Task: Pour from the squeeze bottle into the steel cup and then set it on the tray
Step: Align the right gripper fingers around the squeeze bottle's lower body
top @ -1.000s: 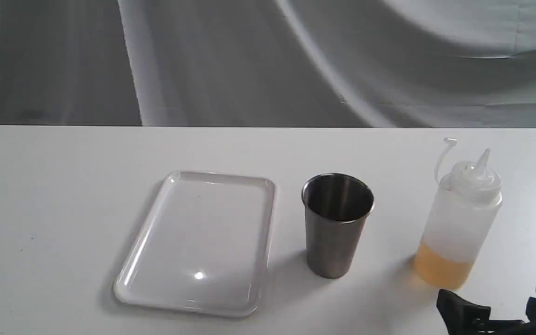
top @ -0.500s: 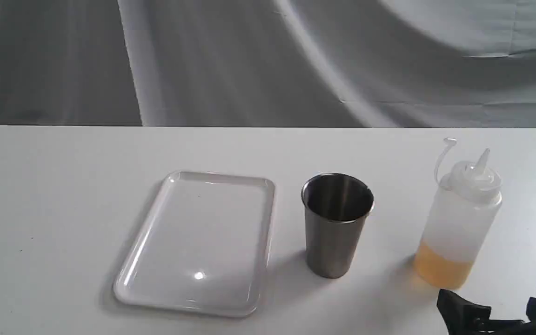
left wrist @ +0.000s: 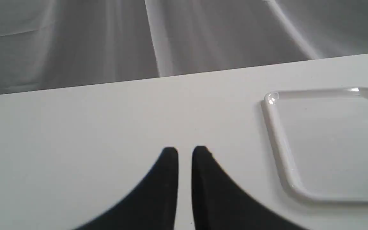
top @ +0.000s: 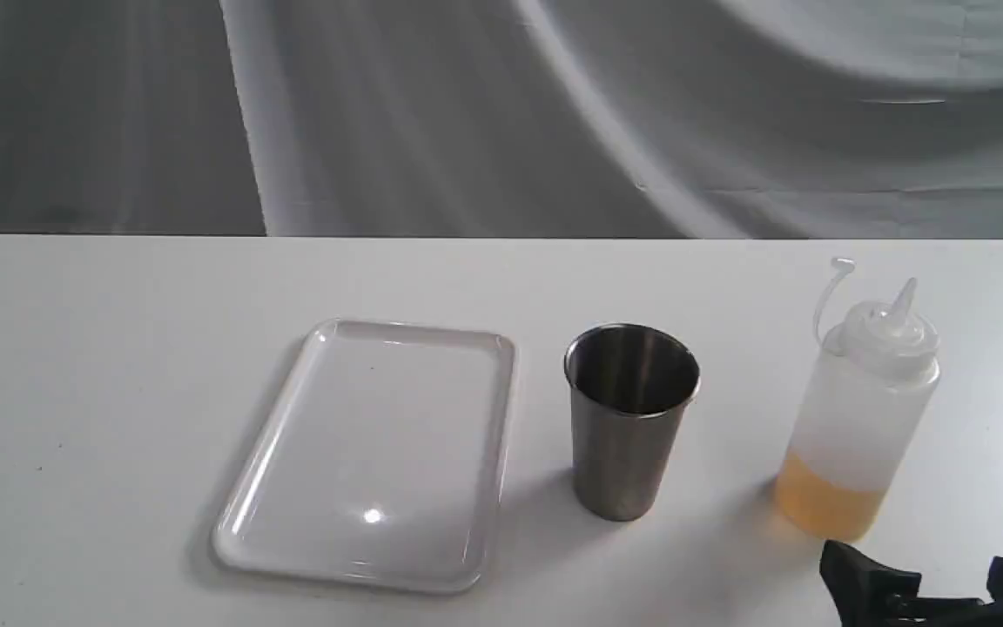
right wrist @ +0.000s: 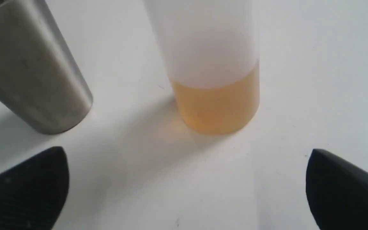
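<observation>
The squeeze bottle (top: pixel 860 409) stands upright at the right of the white table, amber liquid in its lower part, its cap hanging off a thin strap. Left of it stands the steel cup (top: pixel 630 420), and further left lies the white tray (top: pixel 375 453). My right gripper (top: pixel 937 579) is open at the table's front edge just in front of the bottle (right wrist: pixel 214 64), its fingers wide apart with nothing between them; the cup (right wrist: pixel 30 67) shows beside the bottle there. My left gripper (left wrist: pixel 185 153) is shut over bare table beside the tray (left wrist: pixel 324 140), holding nothing.
A grey draped cloth (top: pixel 501 113) hangs behind the table's far edge. The white table (top: pixel 118 348) stretches bare to the left of the tray.
The right gripper has stayed still at the bottom edge of the exterior view. The bottle, cup and tray have not moved.
</observation>
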Controlling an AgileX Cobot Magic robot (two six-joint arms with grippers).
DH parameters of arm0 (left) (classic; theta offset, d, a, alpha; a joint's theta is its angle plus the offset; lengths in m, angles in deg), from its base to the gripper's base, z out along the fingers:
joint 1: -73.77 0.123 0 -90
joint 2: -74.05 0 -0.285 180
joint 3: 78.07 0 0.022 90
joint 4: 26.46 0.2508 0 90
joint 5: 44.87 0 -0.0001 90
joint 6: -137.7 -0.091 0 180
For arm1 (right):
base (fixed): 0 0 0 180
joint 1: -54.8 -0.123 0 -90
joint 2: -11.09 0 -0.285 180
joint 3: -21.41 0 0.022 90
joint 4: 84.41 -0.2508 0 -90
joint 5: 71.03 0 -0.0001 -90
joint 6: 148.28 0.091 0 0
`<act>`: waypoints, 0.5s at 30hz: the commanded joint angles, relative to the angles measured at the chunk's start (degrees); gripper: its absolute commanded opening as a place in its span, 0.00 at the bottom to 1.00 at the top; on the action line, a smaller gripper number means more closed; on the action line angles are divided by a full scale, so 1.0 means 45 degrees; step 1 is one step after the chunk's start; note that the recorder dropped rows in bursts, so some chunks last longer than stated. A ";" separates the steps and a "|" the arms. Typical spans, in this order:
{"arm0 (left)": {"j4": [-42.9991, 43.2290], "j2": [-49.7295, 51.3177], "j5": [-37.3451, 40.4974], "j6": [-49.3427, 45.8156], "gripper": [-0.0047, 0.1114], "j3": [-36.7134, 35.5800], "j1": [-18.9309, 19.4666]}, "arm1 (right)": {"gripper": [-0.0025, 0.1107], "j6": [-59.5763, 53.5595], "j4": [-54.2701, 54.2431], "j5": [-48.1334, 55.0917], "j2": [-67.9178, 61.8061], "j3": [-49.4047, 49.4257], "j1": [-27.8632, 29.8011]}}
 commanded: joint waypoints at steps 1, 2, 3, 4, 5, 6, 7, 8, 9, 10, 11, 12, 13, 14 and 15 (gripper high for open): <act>0.0031 -0.0063 -0.0091 0.0023 0.11 -0.0057 -0.0013 | 0.95 0.0036 0.0123 -0.0027 -0.0005 0.0074 -0.0039; 0.0031 -0.0063 -0.0091 0.0023 0.11 -0.0057 -0.0013 | 0.95 0.0036 0.0123 -0.0027 -0.0005 0.0074 -0.0039; 0.0031 -0.0063 -0.0091 0.0023 0.11 -0.0057 -0.0013 | 0.95 0.0036 0.0123 -0.0027 -0.0005 0.0074 -0.0039; 0.0031 -0.0063 -0.0091 0.0023 0.11 -0.0057 -0.0013 | 0.95 0.0036 0.0123 -0.0027 -0.0005 0.0074 -0.0039; 0.0031 -0.0063 -0.0091 0.0023 0.11 -0.0057 -0.0013 | 0.95 0.0036 0.0123 -0.0027 -0.0005 0.0074 -0.0039; 0.0031 -0.0063 -0.0091 0.0023 0.11 -0.0057 -0.0013 | 0.95 0.0036 0.0176 -0.0027 -0.0005 0.0074 -0.0039; 0.0031 -0.0063 -0.0091 0.0023 0.11 -0.0057 -0.0013 | 0.95 0.0036 0.0228 -0.0027 -0.0005 0.0074 -0.0039; 0.0031 -0.0063 -0.0091 0.0023 0.11 -0.0057 -0.0013 | 0.95 0.0036 0.0290 -0.0027 -0.0005 0.0074 -0.0039; 0.0031 -0.0063 -0.0091 0.0023 0.11 -0.0057 -0.0013 | 0.95 0.0036 0.0315 -0.0027 -0.0005 0.0074 -0.0039; 0.0031 -0.0063 -0.0091 0.0023 0.11 -0.0057 -0.0013 | 0.95 0.0036 0.0313 -0.0051 -0.0005 0.0074 -0.0039; 0.0031 -0.0063 -0.0091 0.0023 0.11 -0.0057 -0.0013 | 0.95 0.0036 0.0313 -0.0119 -0.0005 0.0074 -0.0039; 0.0031 -0.0063 -0.0091 0.0023 0.11 -0.0057 -0.0013 | 0.95 0.0036 0.0278 -0.0257 -0.0005 0.0074 -0.0039; 0.0031 -0.0063 -0.0091 0.0023 0.11 -0.0057 -0.0013 | 0.95 0.0036 0.0214 -0.0393 -0.0005 0.0074 -0.0039; 0.0031 -0.0063 -0.0091 0.0023 0.11 -0.0057 -0.0013 | 0.95 0.0036 0.0213 -0.0599 -0.0005 0.0074 -0.0039; 0.0031 -0.0063 -0.0091 0.0023 0.11 -0.0057 -0.0013 | 0.95 0.0036 0.0213 -0.0691 -0.0005 0.0074 -0.0039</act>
